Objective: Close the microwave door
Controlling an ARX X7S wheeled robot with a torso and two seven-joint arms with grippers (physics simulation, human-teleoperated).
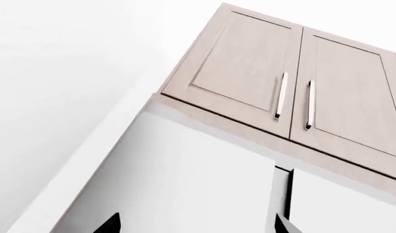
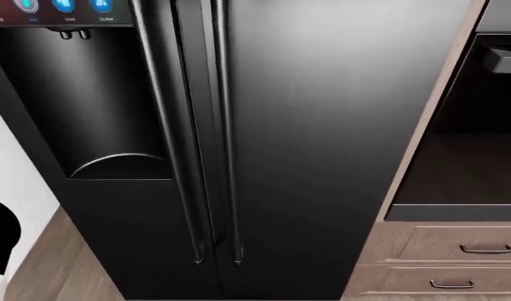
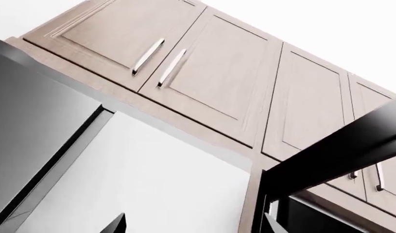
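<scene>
From the head camera I face the black fridge (image 2: 238,125). My right end effector (image 3: 191,225) looks released; the open microwave door (image 3: 340,145) juts out up and rightward of it, nearer that arm.

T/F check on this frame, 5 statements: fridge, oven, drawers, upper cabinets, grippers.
1. The fridge in the head view is black with two vertical door handles. True.
2. A white dishwasher stands to the fridge's right. False: a dark built-in oven sits there in a wood surround.
3. Two drawers with metal pulls sit below the oven. True.
4. The upper cabinets are glossy black. False: light wood with silver bar handles.
5. The right gripper grips a handle. False: only its fingertips show, holding nothing visible.
</scene>
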